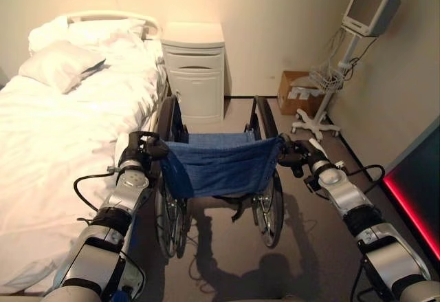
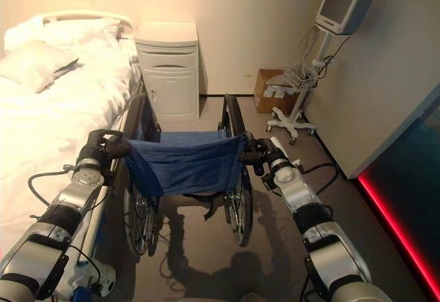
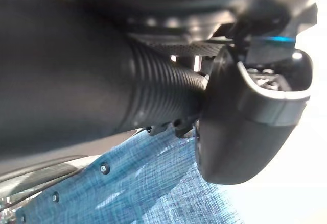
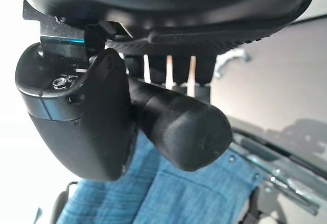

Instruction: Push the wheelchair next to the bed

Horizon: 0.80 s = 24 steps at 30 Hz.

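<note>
Left eye view first, sweeping from the left: a bed (image 1: 48, 144) with white sheets runs down that side, two pillows (image 1: 62, 65) up at its head. Just beside the mattress edge, the left hand (image 1: 141, 149) is wrapped round the wheelchair's left push handle (image 3: 153, 99). The left wrist view confirms it, the ribbed black grip running across with the thumb (image 3: 250, 127) curled over its end and blue fabric showing beyond.

Now the wheelchair (image 1: 220, 178) itself. It stands on the grey floor (image 1: 309, 247) right alongside the bed, its left wheel close to the bed's side, its back with the blue sling backrest (image 1: 220, 164) turned toward the robot and its front facing the far wall. Straight ahead of it, against that wall, sits a white bedside cabinet (image 1: 194, 71), tight against the head of the bed.

Over to the right side: the right hand (image 1: 297, 154) is clamped on the right push handle (image 4: 179, 127). In the right wrist view the fingers are folded over the grip from above and the thumb (image 4: 82, 122) is pressed beside it, the rounded handle end poking out.

Further right, near the far corner, a cardboard box (image 1: 295, 92) rests on the floor. Next to it stands a monitor (image 1: 370, 6) on a white wheeled stand (image 1: 323, 109), with a wire basket partway up the pole.
</note>
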Tool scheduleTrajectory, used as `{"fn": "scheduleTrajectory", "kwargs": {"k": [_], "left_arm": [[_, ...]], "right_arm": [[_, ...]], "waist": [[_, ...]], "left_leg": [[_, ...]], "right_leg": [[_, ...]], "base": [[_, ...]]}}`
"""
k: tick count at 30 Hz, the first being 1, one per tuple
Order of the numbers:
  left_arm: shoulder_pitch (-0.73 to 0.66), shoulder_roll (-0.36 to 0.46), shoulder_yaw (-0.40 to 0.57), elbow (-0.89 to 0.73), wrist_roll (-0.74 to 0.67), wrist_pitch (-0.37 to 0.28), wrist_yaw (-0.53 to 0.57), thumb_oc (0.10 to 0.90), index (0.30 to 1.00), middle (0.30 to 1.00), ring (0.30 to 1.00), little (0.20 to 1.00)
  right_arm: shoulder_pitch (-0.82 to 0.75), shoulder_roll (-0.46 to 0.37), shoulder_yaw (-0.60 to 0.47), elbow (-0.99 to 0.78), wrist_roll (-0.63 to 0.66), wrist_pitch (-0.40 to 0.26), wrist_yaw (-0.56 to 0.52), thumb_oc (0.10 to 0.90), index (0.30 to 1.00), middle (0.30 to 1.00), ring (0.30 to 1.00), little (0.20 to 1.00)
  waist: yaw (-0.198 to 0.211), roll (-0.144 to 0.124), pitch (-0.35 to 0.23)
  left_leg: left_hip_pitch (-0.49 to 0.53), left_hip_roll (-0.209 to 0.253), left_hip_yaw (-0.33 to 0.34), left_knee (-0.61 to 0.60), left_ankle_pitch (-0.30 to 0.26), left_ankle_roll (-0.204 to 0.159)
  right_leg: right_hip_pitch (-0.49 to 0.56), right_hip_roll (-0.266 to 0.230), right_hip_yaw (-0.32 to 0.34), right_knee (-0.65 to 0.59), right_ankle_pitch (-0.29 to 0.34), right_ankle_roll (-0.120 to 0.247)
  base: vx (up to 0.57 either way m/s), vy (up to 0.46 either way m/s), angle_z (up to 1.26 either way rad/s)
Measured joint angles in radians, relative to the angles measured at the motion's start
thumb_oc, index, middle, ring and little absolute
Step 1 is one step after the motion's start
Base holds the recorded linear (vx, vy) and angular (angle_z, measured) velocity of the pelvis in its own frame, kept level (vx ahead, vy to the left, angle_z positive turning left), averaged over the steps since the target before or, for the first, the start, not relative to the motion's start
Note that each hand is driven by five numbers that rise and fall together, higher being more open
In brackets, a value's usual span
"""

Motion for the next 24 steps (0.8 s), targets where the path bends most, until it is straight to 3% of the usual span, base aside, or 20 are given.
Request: {"fn": "scheduleTrajectory", "kwargs": {"k": [1, 3, 4, 5, 6, 7, 9, 11, 12, 13, 14, 15, 16, 17, 18, 20, 21, 22, 23, 24], "left_arm": [[0.0, 0.007, 0.001, 0.006, 0.002, -0.003, -0.007, 0.4, 0.3, 0.3, 0.3, 0.3], [0.0, 0.0, 0.005, 0.009, 0.004, -0.007, -0.016, 0.4, 0.3, 0.3, 0.3, 0.3], [-0.004, 0.008, 0.007, 0.009, 0.006, -0.009, -0.022, 0.4, 0.3, 0.3, 0.3, 0.3], [-0.003, -0.006, 0.016, 0.02, 0.011, -0.012, -0.021, 0.4, 0.3, 0.3, 0.3, 0.3], [-0.003, -0.028, 0.018, 0.024, 0.015, -0.012, -0.019, 0.4, 0.3, 0.3, 0.3, 0.3], [0.001, -0.039, 0.021, 0.027, 0.016, -0.014, -0.017, 0.4, 0.3, 0.3, 0.3, 0.3], [0.016, -0.076, 0.033, 0.025, 0.016, -0.024, -0.011, 0.4, 0.3, 0.3, 0.3, 0.3], [0.02, -0.1, 0.037, 0.027, 0.015, -0.028, -0.006, 0.4, 0.3, 0.3, 0.3, 0.3], [0.024, -0.1, 0.034, 0.028, 0.014, -0.03, -0.002, 0.4, 0.3, 0.3, 0.3, 0.3], [0.034, -0.102, 0.035, 0.029, 0.013, -0.03, -0.001, 0.4, 0.3, 0.3, 0.3, 0.3], [0.037, -0.107, 0.035, 0.053, -0.003, -0.043, 0.0, 0.4, 0.3, 0.3, 0.3, 0.3], [0.056, -0.092, 0.035, 0.042, -0.006, -0.046, 0.007, 0.4, 0.3, 0.3, 0.3, 0.3], [0.066, -0.082, 0.032, 0.036, -0.005, -0.046, 0.012, 0.4, 0.3, 0.3, 0.3, 0.3], [0.082, -0.063, 0.033, 0.014, -0.007, -0.049, 0.011, 0.4, 0.3, 0.3, 0.3, 0.3], [0.082, -0.057, 0.037, 0.007, -0.009, -0.055, 0.012, 0.4, 0.3, 0.3, 0.3, 0.3], [0.073, -0.067, 0.034, 0.011, -0.014, -0.053, 0.016, 0.4, 0.3, 0.3, 0.3, 0.3], [0.073, -0.072, 0.031, 0.01, -0.014, -0.054, 0.015, 0.4, 0.3, 0.3, 0.3, 0.3], [0.073, -0.072, 0.025, 0.008, -0.014, -0.054, 0.014, 0.4, 0.3, 0.3, 0.3, 0.3], [0.073, -0.074, 0.019, 0.006, -0.014, -0.054, 0.012, 0.4, 0.3, 0.3, 0.3, 0.3], [0.073, -0.08, 0.019, 0.002, -0.014, -0.053, 0.011, 0.4, 0.3, 0.3, 0.3, 0.3]], "right_arm": [[0.0, 0.001, 0.0, -0.004, 0.0, 0.01, 0.0, 0.4, 0.3, 0.3, 0.3, 0.3], [-0.005, 0.0, 0.001, -0.01, 0.001, 0.026, 0.0, 0.4, 0.3, 0.3, 0.3, 0.3], [-0.014, 0.001, 0.003, -0.009, 0.009, 0.034, 0.0, 0.4, 0.3, 0.3, 0.3, 0.3], [-0.024, -0.005, 0.003, -0.004, 0.011, 0.042, 0.0, 0.4, 0.3, 0.3, 0.3, 0.3], [-0.031, -0.024, 0.003, -0.004, 0.011, 0.046, 0.001, 0.4, 0.3, 0.3, 0.3, 0.3], [-0.036, -0.037, 0.005, -0.004, 0.011, 0.046, 0.003, 0.4, 0.3, 0.3, 0.3, 0.3], [-0.044, -0.056, 0.013, 0.034, 0.008, 0.035, 0.018, 0.4, 0.3, 0.3, 0.3, 0.3], [-0.049, -0.072, 0.025, 0.075, 0.001, 0.01, 0.032, 0.4, 0.3, 0.3, 0.3, 0.3], [-0.05, -0.069, 0.03, 0.084, 0.001, 0.008, 0.034, 0.4, 0.3, 0.3, 0.3, 0.3], [-0.05, -0.068, 0.039, 0.09, 0.001, 0.005, 0.034, 0.4, 0.3, 0.3, 0.3, 0.3], [-0.056, -0.066, 0.045, 0.118, 0.001, -0.016, 0.049, 0.4, 0.3, 0.3, 0.3, 0.3], [-0.041, -0.041, 0.043, 0.123, 0.0, -0.018, 0.051, 0.4, 0.3, 0.3, 0.3, 0.3], [-0.035, -0.031, 0.042, 0.123, 0.0, -0.02, 0.05, 0.4, 0.3, 0.3, 0.3, 0.3], [-0.029, -0.027, 0.043, 0.107, 0.0, -0.028, 0.05, 0.4, 0.3, 0.3, 0.3, 0.3], [-0.026, -0.027, 0.041, 0.1, 0.0, -0.032, 0.044, 0.4, 0.3, 0.3, 0.3, 0.3], [-0.026, -0.029, 0.037, 0.104, 0.0, -0.03, 0.037, 0.4, 0.3, 0.3, 0.3, 0.3], [-0.016, -0.034, 0.032, 0.106, 0.0, -0.03, 0.037, 0.4, 0.3, 0.3, 0.3, 0.3], [-0.016, -0.034, 0.029, 0.109, -0.001, -0.03, 0.036, 0.4, 0.3, 0.3, 0.3, 0.3], [-0.017, -0.042, 0.029, 0.11, -0.001, -0.031, 0.034, 0.4, 0.3, 0.3, 0.3, 0.3], [-0.023, -0.054, 0.03, 0.108, -0.001, -0.031, 0.035, 0.4, 0.3, 0.3, 0.3, 0.3]], "waist": [[0.006, -0.007, 0.0], [0.005, -0.035, -0.002], [0.009, -0.062, -0.003], [0.004, -0.057, -0.003], [0.005, -0.024, -0.002], [0.006, -0.01, 0.001], [0.032, 0.002, 0.004], [0.047, 0.01, 0.002], [0.052, -0.006, 0.011], [0.06, -0.005, 0.014], [0.068, -0.006, 0.019], [0.067, -0.032, 0.021], [0.076, -0.045, 0.016], [0.09, -0.045, 0.016], [0.092, -0.033, 0.019], [0.094, -0.023, 0.02], [0.096, -0.018, 0.019], [0.098, -0.018, 0.02], [0.096, -0.009, 0.018], [0.095, 0.012, 0.012]], "left_leg": [[0.013, 0.003, 0.001, 0.003, -0.009, -0.015], [0.016, 0.014, 0.025, 0.045, -0.036, -0.054], [0.008, 0.011, 0.022, 0.086, -0.062, -0.079], [-0.006, 0.036, 0.003, 0.139, -0.087, -0.101], [-0.022, 0.057, 0.01, 0.178, -0.099, -0.105], [-0.029, 0.073, 0.015, 0.214, -0.106, -0.123], [-0.068, 0.107, 0.041, 0.353, -0.114, -0.131], [-0.148, 0.149, 0.042, 0.535, -0.09, -0.173], [-0.2, 0.166, 0.036, 0.653, -0.043, -0.219], [-0.218, 0.171, 0.032, 0.699, -0.007, -0.226], [-0.308, 0.214, 0.012, 0.861, 0.088, -0.247], [-0.339, 0.2, 0.007, 0.823, 0.03, -0.23], [-0.334, 0.187, 0.019, 0.736, 0.014, -0.209], [-0.305, 0.185, 0.044, 0.473, 0.02, -0.206], [-0.302, 0.191, 0.055, 0.324, 0.023, -0.209], [-0.294, 0.183, 0.056, 0.236, 0.022, -0.209], [-0.278, 0.168, 0.066, 0.262, 0.017, -0.201], [-0.268, 0.155, 0.073, 0.301, 0.008, -0.185], [-0.23, 0.113, 0.078, 0.354, -0.018, -0.147], [-0.195, 0.097, 0.069, 0.321, -0.047, -0.123]], "right_leg": [[-0.006, -0.013, -0.007, -0.005, -0.001, -0.001], [0.003, -0.029, -0.086, 0.036, -0.008, 0.001], [0.016, -0.016, -0.063, 0.069, -0.018, -0.035], [0.027, 0.012, -0.034, 0.081, -0.018, -0.07], [0.038, 0.043, -0.026, 0.085, -0.024, -0.082], [0.048, 0.059, -0.019, 0.079, -0.031, -0.095], [0.096, 0.09, -0.024, 0.044, -0.036, -0.143], [0.129, 0.113, -0.031, 0.042, -0.064, -0.161], [0.154, 0.119, -0.024, 0.027, -0.069, -0.182], [0.167, 0.127, -0.026, 0.014, -0.071, -0.184], [0.208, 0.147, -0.027, -0.014, -0.08, -0.196], [0.224, 0.134, 0.008, -0.029, -0.075, -0.203], [0.222, 0.131, 0.028, -0.033, -0.077, -0.201], [0.224, 0.142, 0.034, -0.06, -0.077, -0.202], [0.226, 0.157, 0.032, -0.079, -0.076, -0.205], [0.234, 0.154, 0.033, -0.073, -0.076, -0.204], [0.24, 0.142, 0.029, -0.068, -0.073, -0.193], [0.239, 0.131, 0.024, -0.058, -0.075, -0.188], [0.239, 0.116, 0.026, -0.057, -0.075, -0.186], [0.236, 0.121, 0.021, -0.06, -0.078, -0.175]], "base": [[0.25, -0.243, 0.6], [0.21, -0.186, 0.49], [0.39, -0.201, 0.6], [0.37, -0.172, 0.64], [0.38, -0.163, 0.57], [0.24, -0.071, 0.4], [0.33, -0.072, 0.23], [0.38, -0.025, 0.25], [0.35, 0.038, 0.22], [0.43, 0.111, 0.1], [0.43, 0.233, -0.04], [0.44, 0.258, -0.12], [0.41, 0.288, -0.41], [0.39, 0.324, -0.5], [0.33, 0.293, -0.43], [0.33, 0.301, -0.19], [0.37, 0.327, -0.22], [0.3, 0.239, -0.32], [0.23, 0.164, -0.32], [0.27, 0.191, -0.36]]}}
